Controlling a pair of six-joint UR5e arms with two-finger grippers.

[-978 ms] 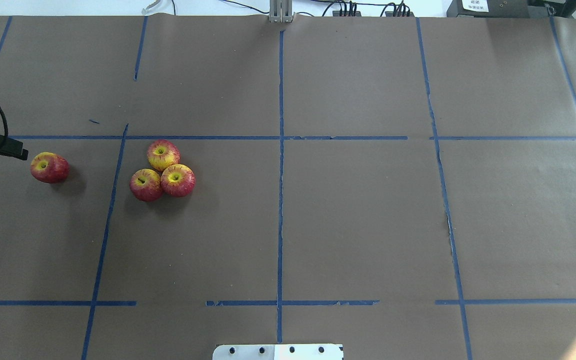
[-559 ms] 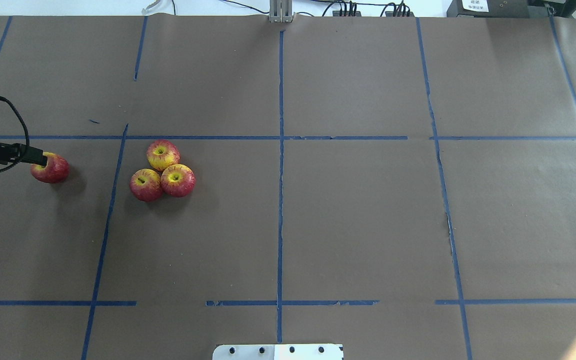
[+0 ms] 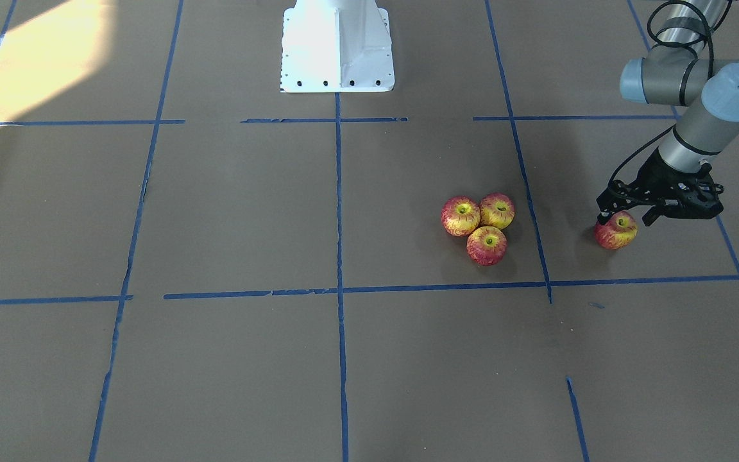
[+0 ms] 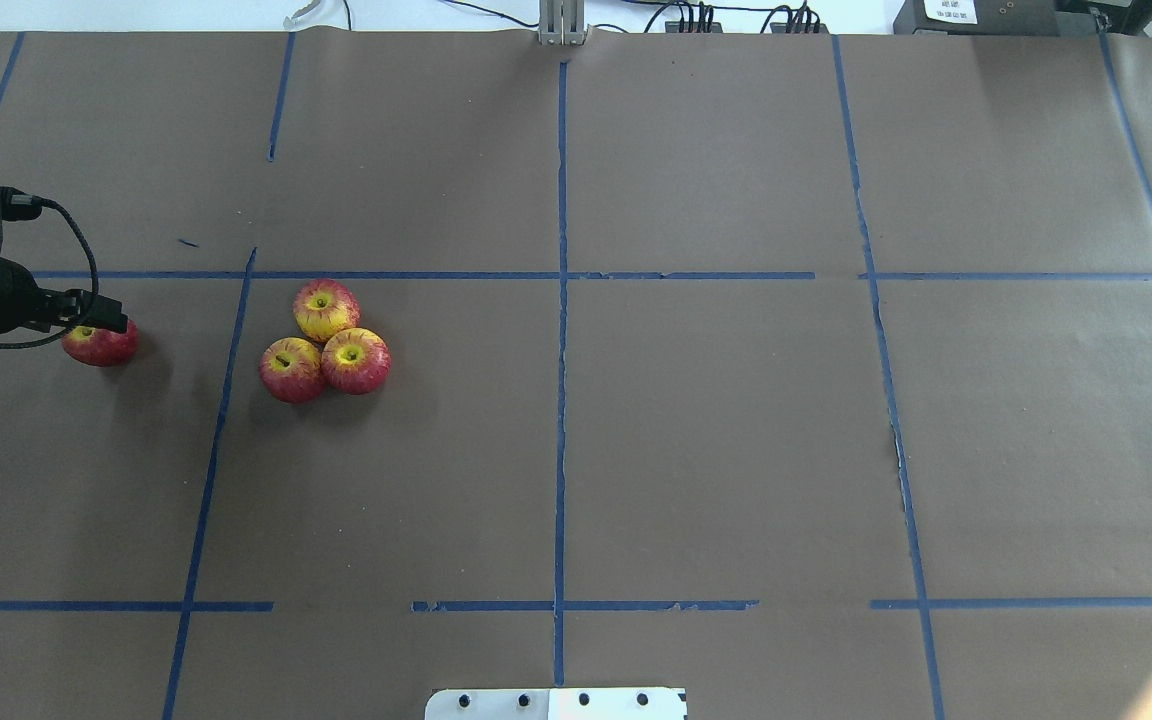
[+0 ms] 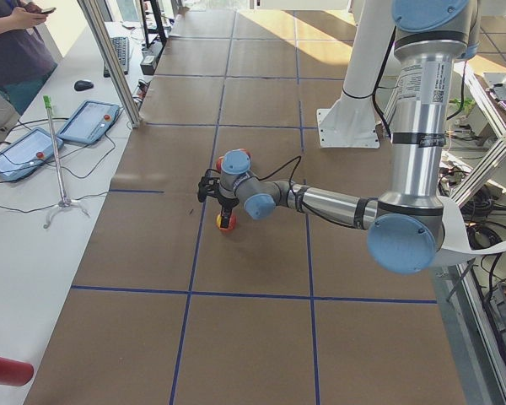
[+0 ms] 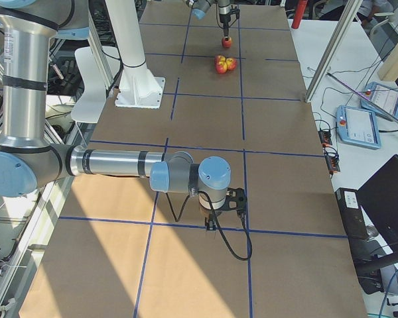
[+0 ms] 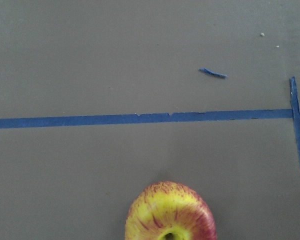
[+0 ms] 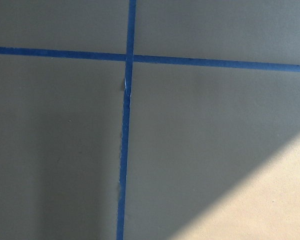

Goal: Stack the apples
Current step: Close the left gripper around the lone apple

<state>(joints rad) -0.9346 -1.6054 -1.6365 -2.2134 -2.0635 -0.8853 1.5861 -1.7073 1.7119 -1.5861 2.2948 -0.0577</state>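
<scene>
Grasping the lone apple (image 3: 616,232) was, as we judged it, the step in hand: the left tool (image 3: 623,217) hung just over it with fingers spread to either side, released and gripping nothing. That apple sat on the surface (image 3: 215,212), well apart from the three clustered apples (image 3: 487,245), which touched one another in a triangle. Next, we reckoned, the tool needed to lower, clench round the fruit's widest part and carry it onto the hollow between the three. The skins looked smooth, glossy and round, so likely to roll; the surface was matte brown paper crossed by blue tape lines (image 3: 337,192). The right tool (image 6: 227,207) hung open and empty.
</scene>
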